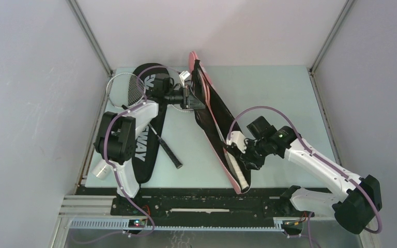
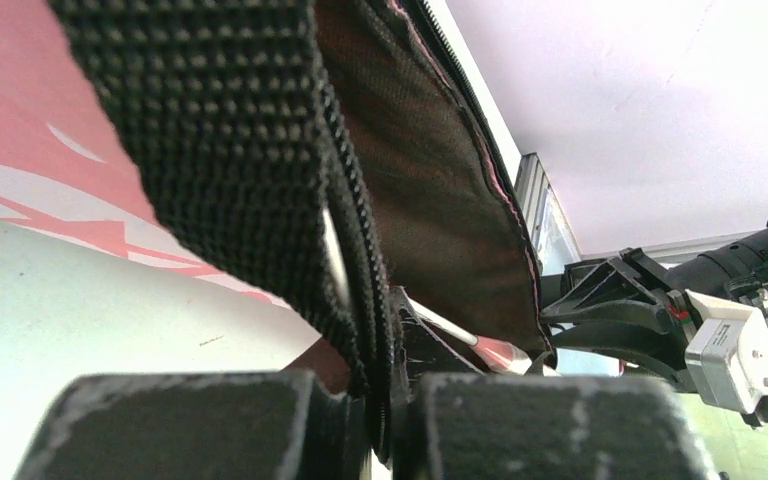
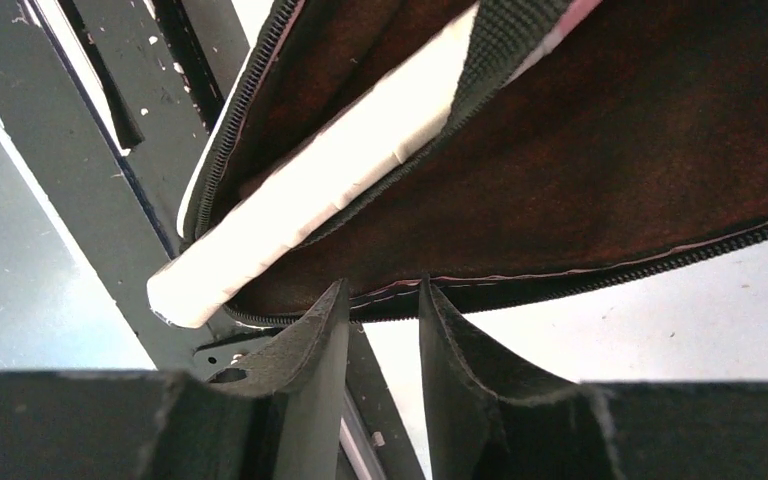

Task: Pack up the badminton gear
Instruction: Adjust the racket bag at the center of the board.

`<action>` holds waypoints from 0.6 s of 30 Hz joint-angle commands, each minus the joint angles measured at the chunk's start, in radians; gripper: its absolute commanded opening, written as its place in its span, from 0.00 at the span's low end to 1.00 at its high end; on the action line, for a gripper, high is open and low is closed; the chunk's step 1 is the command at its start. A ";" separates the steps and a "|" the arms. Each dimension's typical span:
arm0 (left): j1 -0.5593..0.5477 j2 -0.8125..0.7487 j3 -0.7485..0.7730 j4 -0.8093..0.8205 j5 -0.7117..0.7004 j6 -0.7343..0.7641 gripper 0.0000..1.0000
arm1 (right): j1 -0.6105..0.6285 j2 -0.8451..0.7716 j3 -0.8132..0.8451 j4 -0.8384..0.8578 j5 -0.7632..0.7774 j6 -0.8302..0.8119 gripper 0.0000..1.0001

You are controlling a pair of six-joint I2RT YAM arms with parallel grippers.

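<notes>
Mid-table, pink cover (image 1: 218,111) gapes, dark-lined; left pincer (image 2: 375,400) pinches its strap (image 2: 230,150), right pincer (image 3: 382,297) spread

left of frame: CROSSWAY cover (image 1: 143,155) lies on the desk (image 1: 274,98), running top to bottom | across it: racket (image 1: 168,152), head at upper left, handle out on the desk toward the lower middle | lower left: tube (image 1: 100,170) beside that cover | middle: open cover (image 1: 214,111), slanting from top down | inside it: second racket (image 1: 239,174), handle poking out the bottom end

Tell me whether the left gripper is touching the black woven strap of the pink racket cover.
Touching. The left wrist view shows the black woven strap pinched between the closed fingers of the left gripper.
</notes>
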State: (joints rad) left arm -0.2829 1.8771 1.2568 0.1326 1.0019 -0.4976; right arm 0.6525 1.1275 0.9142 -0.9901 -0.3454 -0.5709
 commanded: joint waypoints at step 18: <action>0.007 -0.064 0.007 0.085 0.076 0.044 0.00 | 0.057 0.111 0.038 -0.023 -0.244 -0.041 0.80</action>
State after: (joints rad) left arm -0.2829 1.8755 1.2526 0.1627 1.0084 -0.4927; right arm 0.7002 1.1873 0.9253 -1.0058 -0.5060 -0.5827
